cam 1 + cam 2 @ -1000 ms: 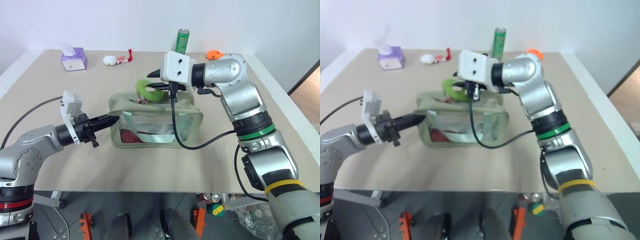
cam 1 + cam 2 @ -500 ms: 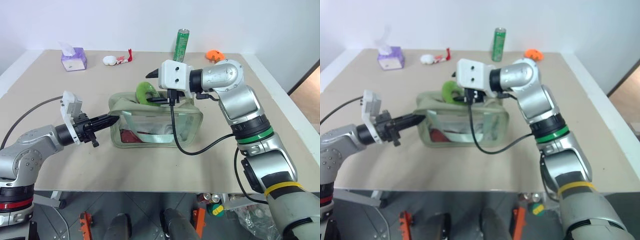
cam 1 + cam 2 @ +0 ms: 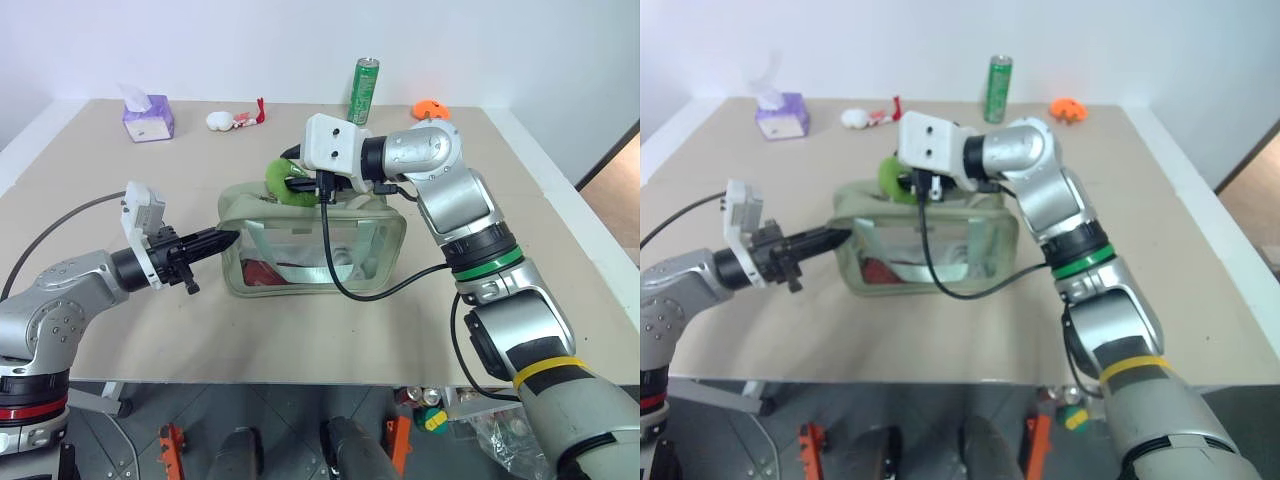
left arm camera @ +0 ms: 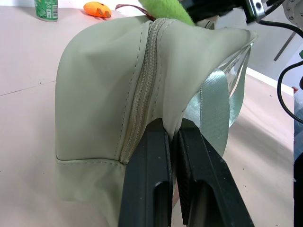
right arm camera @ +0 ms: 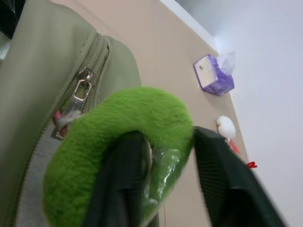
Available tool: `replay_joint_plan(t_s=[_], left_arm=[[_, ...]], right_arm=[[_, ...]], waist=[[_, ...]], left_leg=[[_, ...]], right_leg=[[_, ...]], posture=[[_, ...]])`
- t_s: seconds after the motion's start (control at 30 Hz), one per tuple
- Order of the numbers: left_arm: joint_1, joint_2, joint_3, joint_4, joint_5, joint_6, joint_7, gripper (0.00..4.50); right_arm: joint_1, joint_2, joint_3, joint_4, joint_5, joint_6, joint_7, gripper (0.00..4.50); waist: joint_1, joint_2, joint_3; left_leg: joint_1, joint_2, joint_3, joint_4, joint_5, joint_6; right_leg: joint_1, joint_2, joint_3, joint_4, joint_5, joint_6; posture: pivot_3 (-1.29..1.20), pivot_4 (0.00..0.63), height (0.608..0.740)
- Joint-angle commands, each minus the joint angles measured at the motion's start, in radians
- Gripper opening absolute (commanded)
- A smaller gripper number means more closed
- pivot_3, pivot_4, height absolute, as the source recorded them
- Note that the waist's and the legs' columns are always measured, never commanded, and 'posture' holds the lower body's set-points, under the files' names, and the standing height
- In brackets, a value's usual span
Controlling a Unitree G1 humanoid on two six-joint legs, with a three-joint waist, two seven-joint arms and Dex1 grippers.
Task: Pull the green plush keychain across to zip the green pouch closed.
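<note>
The green plush keychain (image 3: 283, 180) sits at the top of the green pouch (image 3: 300, 250), over the pouch's left half, and the right claw (image 5: 161, 189) has one black finger through the ring and the other outside it, so it is grasping the plush. In the right wrist view the metal zipper pull (image 5: 81, 89) hangs just under the plush, with the zipper line running away along the pouch's top. The left claw (image 4: 173, 179) is clenched on the pouch's left end, pinching the fabric beside the zipper seam and anchoring the bag on the counter (image 3: 120, 290). Judging from this, the pull is just starting, with the slider headed away from the anchored end. To do it well, the right claw should draw along the zipper line rather than upward, so the slider runs instead of lifting the soft bag, while the left claw keeps the end taut against the pull. The plush is squashy and could slip off the finger if tugged sharply, so steady tension seems wiser. Farther back stand a green can (image 3: 366, 88), a purple tissue box (image 3: 147, 118) and a small orange object (image 3: 430, 108), well apart from the work
</note>
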Motion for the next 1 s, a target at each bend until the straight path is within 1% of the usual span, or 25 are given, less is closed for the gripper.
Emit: replay_joint_plan(t_s=[0.03,0.37,0.47,0.57,0.6,0.7,0.83,0.9,1.0], left_arm=[[0.0,0.002,0.044,-0.044,-0.023,-0.027,-0.003,0.0],[-0.005,0.002,0.04,-0.032,-0.016,-0.032,-0.007,0.0],[-0.006,0.0,0.036,-0.027,-0.013,-0.035,-0.009,0.0],[-0.008,-0.002,0.032,-0.022,-0.01,-0.038,-0.012,0.0],[-0.009,-0.003,0.031,-0.022,-0.01,-0.037,-0.011,0.0],[-0.012,-0.005,0.025,-0.015,-0.007,-0.04,-0.015,0.0],[-0.017,-0.006,0.012,-0.005,-0.004,-0.042,-0.025,0.0],[-0.024,-0.006,0.004,0.003,0.0,-0.043,-0.031,0.0],[-0.041,-0.007,-0.008,0.021,0.004,-0.044,-0.046,0.0]], right_arm=[[-0.026,0.001,-0.007,-0.017,0.005,-0.013,0.002,0.01],[-0.034,-0.009,-0.021,-0.001,0.002,-0.027,-0.015,0.01],[-0.049,-0.026,-0.044,0.01,0.009,-0.03,-0.024,0.01],[-0.056,-0.07,-0.082,0.007,0.035,-0.027,-0.01,0.01],[-0.052,-0.092,-0.094,0.004,0.044,-0.033,0.001,0.01],[-0.015,-0.211,-0.133,-0.009,0.055,-0.049,0.046,0.01],[0.054,-0.365,-0.153,-0.041,0.053,-0.063,0.105,0.01],[0.09,-0.442,-0.158,-0.046,0.037,-0.084,0.122,0.01],[0.14,-0.557,-0.155,-0.018,-0.027,-0.139,0.098,0.01]], waist=[[0.0,0.0,0.0],[0.0,0.0,0.0],[0.0,0.0,0.0],[0.0,0.0,0.0],[0.001,0.0,0.0],[0.003,0.0,0.0],[0.004,0.0,0.0],[0.004,0.0,0.0],[0.003,0.001,0.001]], left_leg=[[0.0,0.0,0.0,0.0,0.0,0.0],[0.0,0.0,0.0,0.0,0.0,0.0],[0.0,0.0,0.0,0.0,0.0,0.0],[0.0,0.0,0.0,0.0,0.0,0.0],[0.0,0.0,0.0,0.0,0.0,0.0],[0.0,-0.001,0.0,0.0,0.0,0.0],[0.0,-0.003,0.0,-0.001,0.0,0.0],[0.0,-0.004,0.001,-0.001,0.0,0.0],[0.0,-0.004,0.001,-0.001,0.0,0.0]], right_leg=[[0.0,0.0,0.0,0.0,0.0,0.0],[0.0,0.0,0.0,0.0,0.0,0.0],[0.0,0.0,0.0,0.0,0.0,0.0],[0.0,0.0,0.0,0.0,0.0,0.0],[0.0,0.0,0.0,0.0,0.0,0.0],[0.0,-0.001,0.0,0.0,0.0,0.0],[0.0,-0.003,0.0,-0.001,-0.003,0.003],[0.0,-0.003,0.0,-0.001,-0.003,0.003],[0.0,-0.004,0.001,-0.001,-0.003,0.003]], posture=[[0.0,0.15,0.74],[0.0,0.15,0.74],[0.0,0.15,0.74],[0.0,0.15,0.74],[0.0,0.15,0.74],[0.0,0.15,0.74],[0.0,0.15,0.74],[0.0,0.15,0.74],[0.0,0.15,0.74]])
